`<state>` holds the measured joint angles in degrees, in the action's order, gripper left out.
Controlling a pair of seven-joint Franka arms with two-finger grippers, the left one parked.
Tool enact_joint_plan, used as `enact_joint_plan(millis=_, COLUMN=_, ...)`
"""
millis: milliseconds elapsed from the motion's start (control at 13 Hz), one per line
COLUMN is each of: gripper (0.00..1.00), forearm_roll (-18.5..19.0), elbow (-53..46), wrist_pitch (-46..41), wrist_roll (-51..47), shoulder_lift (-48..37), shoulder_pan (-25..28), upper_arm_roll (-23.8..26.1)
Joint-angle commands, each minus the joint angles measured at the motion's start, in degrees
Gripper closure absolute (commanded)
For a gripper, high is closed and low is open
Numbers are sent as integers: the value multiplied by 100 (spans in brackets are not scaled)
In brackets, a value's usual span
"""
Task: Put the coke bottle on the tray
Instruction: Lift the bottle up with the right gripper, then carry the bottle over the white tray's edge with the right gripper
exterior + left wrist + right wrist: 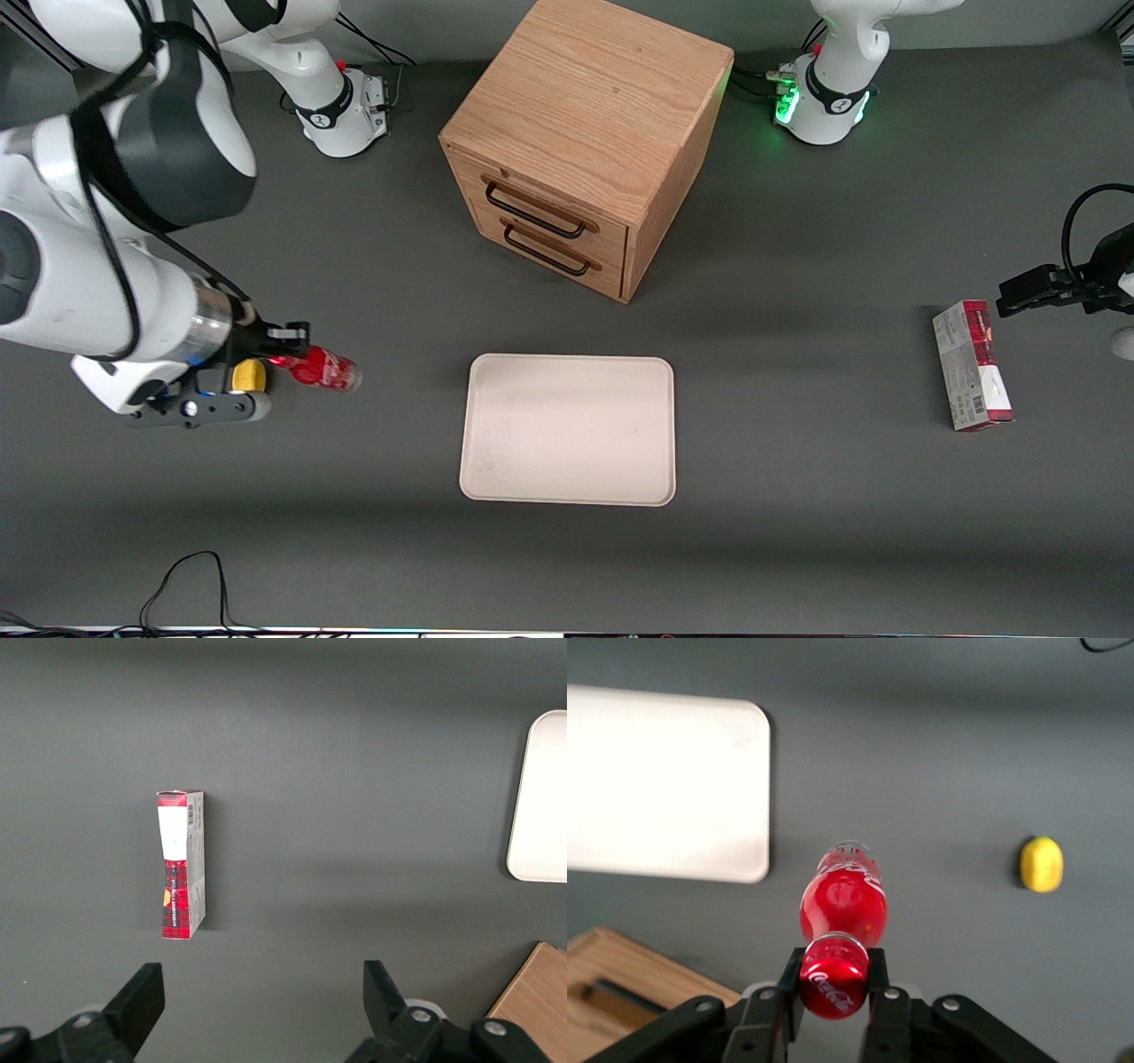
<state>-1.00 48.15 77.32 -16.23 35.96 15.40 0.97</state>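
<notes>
The coke bottle [319,367] [842,904] is red with a red cap and white lettering. My gripper [282,347] [833,976] is shut on its cap end and holds it off the table, its clear base pointing toward the tray. The cream tray [568,429] [660,784] lies flat on the dark table, in front of the cabinet and nearer the front camera. A gap of bare table separates the bottle from the tray's nearest edge. The tray holds nothing.
A yellow lemon-like object [248,376] [1041,864] lies on the table under the wrist. The wooden two-drawer cabinet [585,142] stands farther from the front camera than the tray. A red-and-grey carton [972,364] [182,864] lies toward the parked arm's end.
</notes>
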Motion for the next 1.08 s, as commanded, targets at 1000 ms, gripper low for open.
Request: enact_joint_plan(millis=1000, gripper=100, forearm_roll=354, elbow=-52, wrist_pitch=3026, wrist_roll=-1744, shoulder_lift=1924, shoulder_pan=649, upper_arm_roll=404)
